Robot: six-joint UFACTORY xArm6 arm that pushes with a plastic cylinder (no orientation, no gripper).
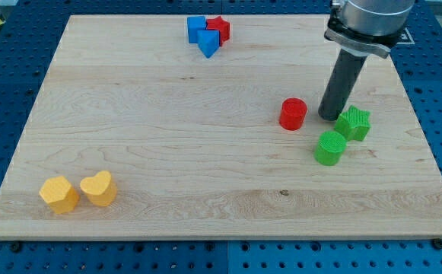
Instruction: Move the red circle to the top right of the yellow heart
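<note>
The red circle point(293, 114) stands right of the board's middle. The yellow heart point(99, 187) lies near the bottom left corner, far from the red circle. My tip point(329, 116) rests on the board just right of the red circle, a small gap apart, and just left of the green star point(354, 123). The dark rod rises from it to the arm at the view's top right.
A yellow hexagon point(59, 194) sits just left of the heart. A green circle point(330, 148) lies below my tip. A blue cube point(196, 28), a blue triangle point(208, 43) and a red star point(219, 29) cluster at the top centre. The wooden board point(205, 221) lies on a blue perforated table.
</note>
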